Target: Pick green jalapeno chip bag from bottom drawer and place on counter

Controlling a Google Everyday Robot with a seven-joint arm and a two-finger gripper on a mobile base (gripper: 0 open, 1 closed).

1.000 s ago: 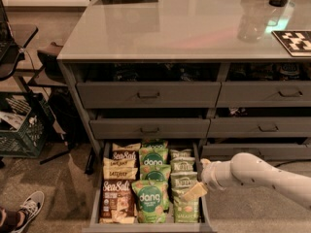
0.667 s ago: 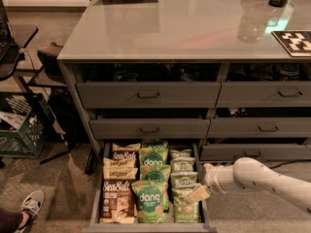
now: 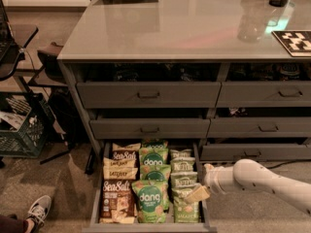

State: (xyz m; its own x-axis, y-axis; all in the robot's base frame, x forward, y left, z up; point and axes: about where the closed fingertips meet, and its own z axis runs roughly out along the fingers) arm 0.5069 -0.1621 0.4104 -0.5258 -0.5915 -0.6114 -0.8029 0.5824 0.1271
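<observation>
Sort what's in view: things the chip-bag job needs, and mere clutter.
Job: green jalapeno chip bags, right column; bottom drawer, open; counter; tool, at the drawer's right edge beside those bags.
Clutter: dang bags; Sea Salt bags; crate; shoe; checkered board.

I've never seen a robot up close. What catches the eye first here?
The open bottom drawer, low in the middle, is packed with rows of snack bags. A white arm reaches in from the right, its claw by the pale green bags in the right column. Above, the glossy grey counter fills the top.
</observation>
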